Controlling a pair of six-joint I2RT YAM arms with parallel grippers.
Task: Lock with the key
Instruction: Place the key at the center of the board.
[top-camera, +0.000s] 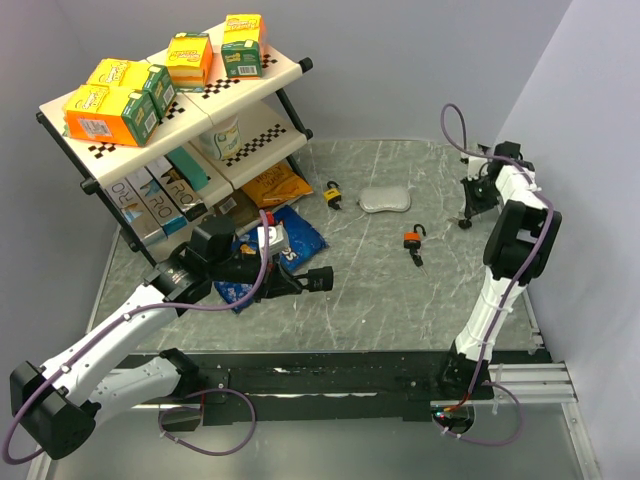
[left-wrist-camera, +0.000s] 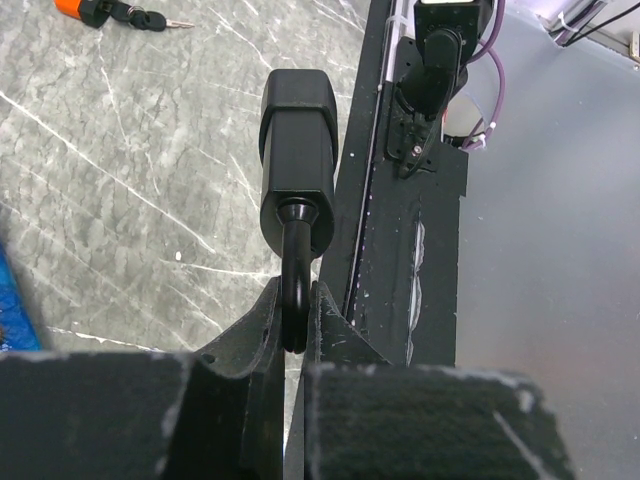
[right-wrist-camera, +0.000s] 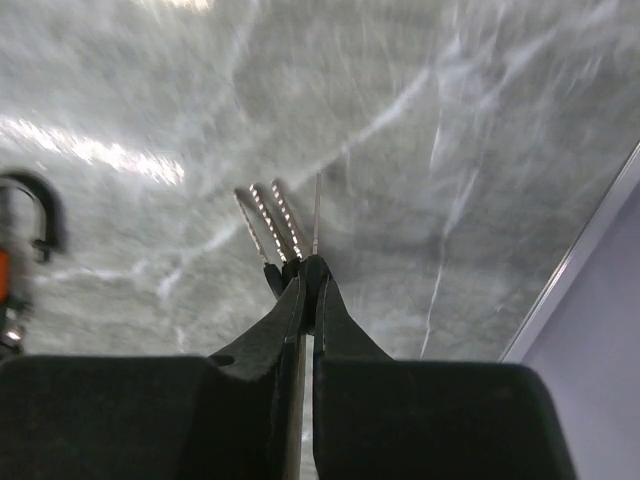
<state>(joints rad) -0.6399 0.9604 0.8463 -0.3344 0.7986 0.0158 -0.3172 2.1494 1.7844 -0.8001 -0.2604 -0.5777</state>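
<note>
Right wrist view — right claw (right-wrist-camera: 306, 280) clenched on the key (right-wrist-camera: 272, 220), blades fanned; left claw (left-wrist-camera: 296, 325) grips the padlock (left-wrist-camera: 297, 150) by its shackle; splayed blades may miss the keyhole.

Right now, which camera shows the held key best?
The right wrist view: the key is close up, its blades fanned out just past the shut right hand. The top external view shows only a dark speck there; the left wrist view misses it.

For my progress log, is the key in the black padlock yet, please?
Out: the right gripper pinches the key, across the table from the black padlock, which the left gripper holds by its shackle.
</note>
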